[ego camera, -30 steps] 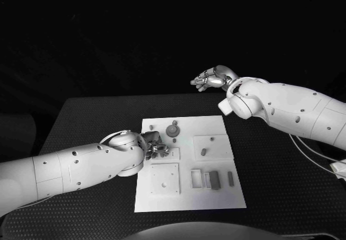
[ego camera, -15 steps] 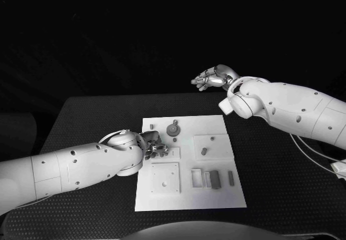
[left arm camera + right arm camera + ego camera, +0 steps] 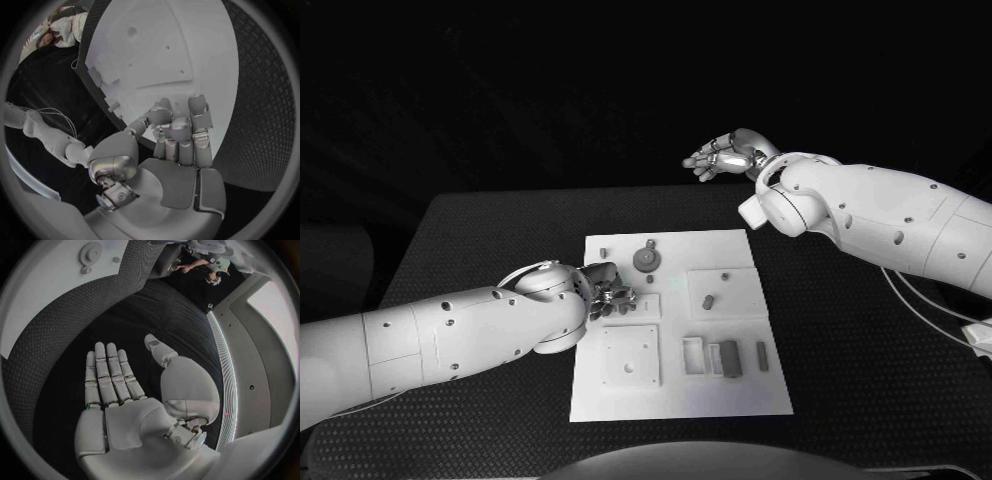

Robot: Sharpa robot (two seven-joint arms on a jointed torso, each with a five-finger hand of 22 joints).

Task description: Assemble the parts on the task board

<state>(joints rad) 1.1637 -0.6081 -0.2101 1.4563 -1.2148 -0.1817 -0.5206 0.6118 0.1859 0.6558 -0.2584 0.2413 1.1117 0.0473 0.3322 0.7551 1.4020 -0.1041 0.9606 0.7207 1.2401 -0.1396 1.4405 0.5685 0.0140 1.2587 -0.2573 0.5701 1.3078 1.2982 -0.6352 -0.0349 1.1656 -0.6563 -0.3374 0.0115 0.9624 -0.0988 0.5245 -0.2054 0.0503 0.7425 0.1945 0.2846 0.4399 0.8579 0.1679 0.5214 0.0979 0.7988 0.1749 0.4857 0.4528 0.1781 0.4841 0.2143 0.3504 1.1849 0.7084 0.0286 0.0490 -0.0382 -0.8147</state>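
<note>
The white task board [image 3: 678,400] lies in the middle of the table. On it are a round gear-like part [image 3: 646,261], a small peg [image 3: 604,252], an oblong part [image 3: 707,302] on a raised square, and dark bars [image 3: 728,359] near the right edge. My left hand [image 3: 607,295] rests over the board's left side with fingers curled in and the thumb against the fingers [image 3: 178,130]; no part shows between them. My right hand [image 3: 723,155] hangs high beyond the table's far edge, its palm flat, its fingers [image 3: 109,375] straight and nothing in it.
A white square plate with holes [image 3: 629,356] sits on the board just before my left hand. The right wrist view shows the board's corner [image 3: 44,285] with the gear [image 3: 90,251]. Black textured table [image 3: 862,340] surrounds the board.
</note>
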